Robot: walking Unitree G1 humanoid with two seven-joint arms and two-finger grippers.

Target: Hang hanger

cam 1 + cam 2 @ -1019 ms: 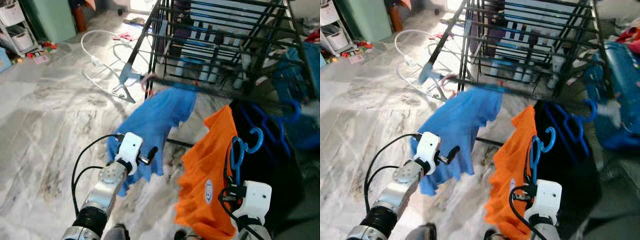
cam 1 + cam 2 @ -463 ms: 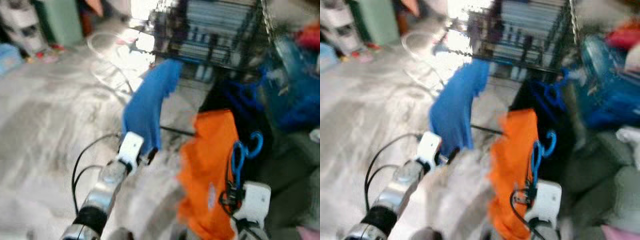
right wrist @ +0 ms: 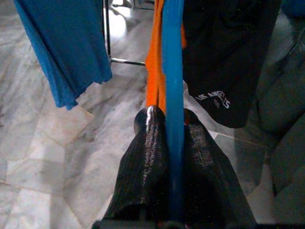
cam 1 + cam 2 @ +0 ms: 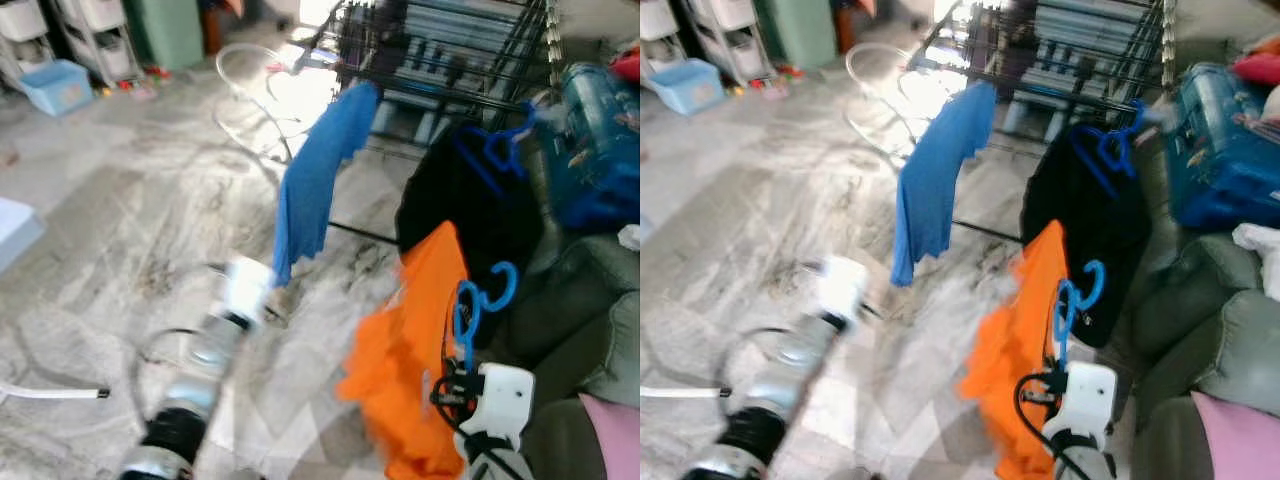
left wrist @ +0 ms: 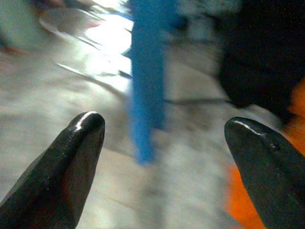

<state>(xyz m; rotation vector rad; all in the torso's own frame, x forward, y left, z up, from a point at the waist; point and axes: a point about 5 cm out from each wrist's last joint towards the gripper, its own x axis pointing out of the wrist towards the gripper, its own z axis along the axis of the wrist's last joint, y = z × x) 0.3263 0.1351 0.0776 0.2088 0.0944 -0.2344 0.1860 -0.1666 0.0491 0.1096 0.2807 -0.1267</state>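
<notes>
The carrying step was in hand: the right gripper [image 3: 172, 131] pinched the blue plastic hanger [image 4: 470, 310] bearing an orange shirt [image 4: 405, 370], near the black metal drying rack [image 4: 1090, 70] (its rail above). Next, I judge, the hook needs lifting over that rail. The left gripper [image 5: 162, 143] was spread wide, empty.

Home laundry corner, marble-tiled floor [image 4: 120, 210], black drying rack [image 4: 470, 50], storage drawers [image 4: 95, 30], sofa [image 4: 1230, 330]

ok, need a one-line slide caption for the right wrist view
Right gripper shut on the blue hanger carrying an orange shirt, facing the hung blue shirt and black shirt.
</notes>
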